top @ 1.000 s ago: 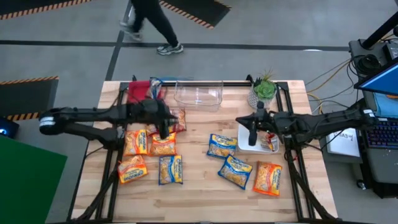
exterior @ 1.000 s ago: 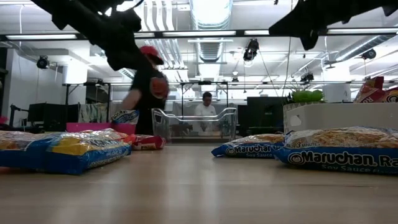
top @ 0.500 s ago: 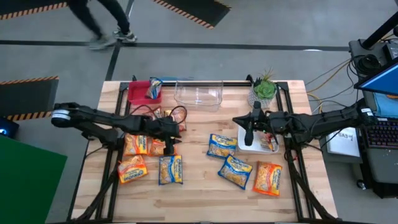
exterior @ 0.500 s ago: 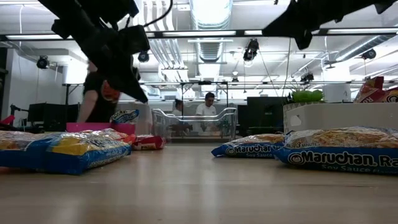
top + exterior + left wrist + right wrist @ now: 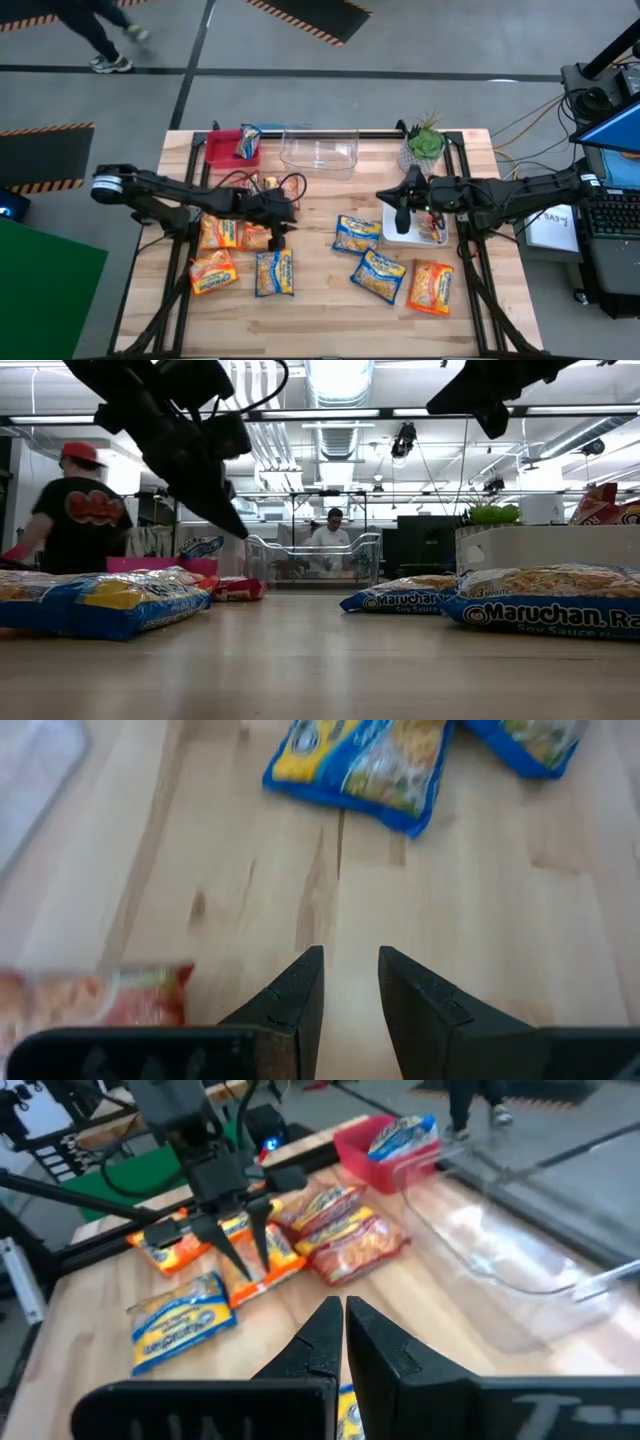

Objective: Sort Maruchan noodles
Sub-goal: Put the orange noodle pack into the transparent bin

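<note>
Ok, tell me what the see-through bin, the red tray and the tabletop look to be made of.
Clear bin: likely glossy hard plastic; transparent, with bright rim glints.
Red tray: probably plastic, even solid colour; finish unclear.
Tabletop: pale wood planks, matte, with visible grain and seams.

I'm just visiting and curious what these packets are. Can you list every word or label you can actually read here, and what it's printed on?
"Maruchan. Ra", cut off by the picture's edge: nearest blue packet, low view.
"Soy Sauce": smaller line below it, same packet.
"Maruchan": blue packet behind it; its smaller line is too blurred to read.
Printing on all other packets, such as the blue packet in the red bin, is too small or blurred to read.
</note>
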Robot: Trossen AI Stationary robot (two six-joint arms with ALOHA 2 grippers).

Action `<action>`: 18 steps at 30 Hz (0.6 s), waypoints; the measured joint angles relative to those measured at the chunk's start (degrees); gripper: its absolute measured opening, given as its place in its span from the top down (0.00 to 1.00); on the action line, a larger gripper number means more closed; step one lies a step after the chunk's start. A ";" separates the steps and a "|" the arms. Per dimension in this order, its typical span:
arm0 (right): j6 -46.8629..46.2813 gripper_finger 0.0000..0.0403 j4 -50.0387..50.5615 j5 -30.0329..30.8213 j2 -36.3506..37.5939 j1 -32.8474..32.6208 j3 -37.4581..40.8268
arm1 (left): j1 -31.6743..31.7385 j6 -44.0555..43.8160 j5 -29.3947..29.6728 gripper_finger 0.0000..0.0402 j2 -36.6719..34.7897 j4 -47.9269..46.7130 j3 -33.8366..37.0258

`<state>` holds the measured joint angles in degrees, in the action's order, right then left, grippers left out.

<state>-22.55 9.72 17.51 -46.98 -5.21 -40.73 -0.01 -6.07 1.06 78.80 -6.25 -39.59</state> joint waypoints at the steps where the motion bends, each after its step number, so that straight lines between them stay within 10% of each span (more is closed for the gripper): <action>1: -0.86 0.98 0.68 -0.51 0.00 0.00 -0.35 | 0.00 0.91 0.00 0.80 0.25 1.46 0.00; 18: -7.67 0.98 2.20 -10.13 -12.88 -4.02 -7.85 | -0.07 6.28 -0.09 0.80 5.29 23.62 0.00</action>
<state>-30.22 11.91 7.38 -59.86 -9.23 -48.58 -0.08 0.21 0.97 84.09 17.37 -39.59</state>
